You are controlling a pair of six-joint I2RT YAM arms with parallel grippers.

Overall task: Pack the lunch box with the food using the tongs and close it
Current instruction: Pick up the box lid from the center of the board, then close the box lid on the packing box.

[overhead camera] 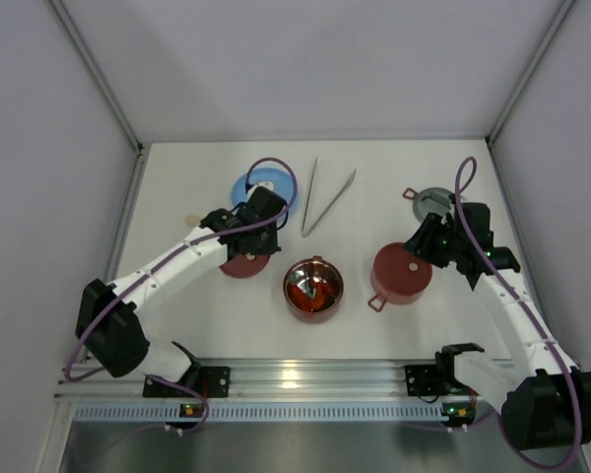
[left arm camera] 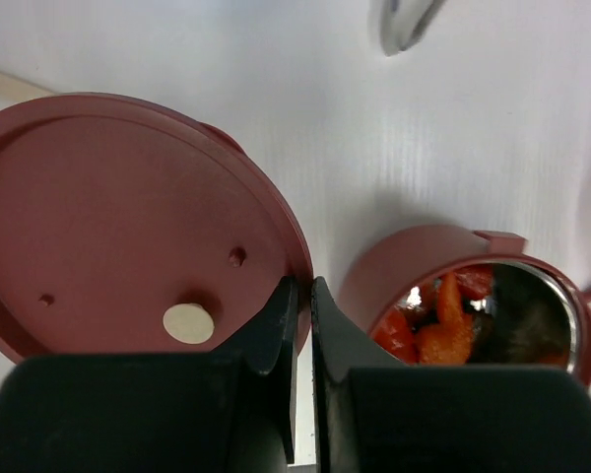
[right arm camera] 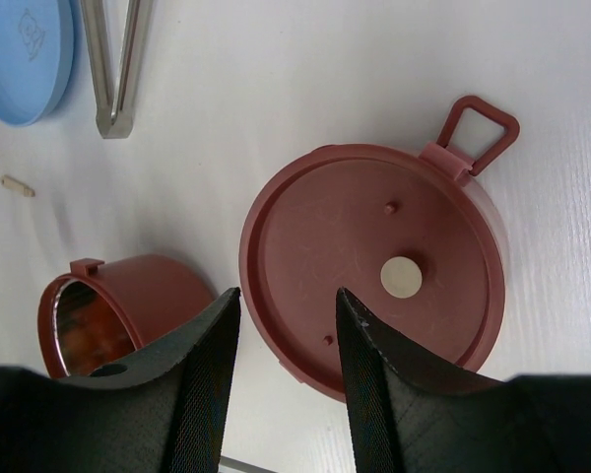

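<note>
Food (left arm camera: 441, 325) lies half hidden inside the open bowl (left arm camera: 443, 261).

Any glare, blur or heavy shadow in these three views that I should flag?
Top view: even light, a bright glint inside the open bowl. Left wrist: the tongs blurred at the top edge, glare on the bowl's steel wall. Right wrist: sharp, the print on the blue plate readable; soft shadows only.
</note>
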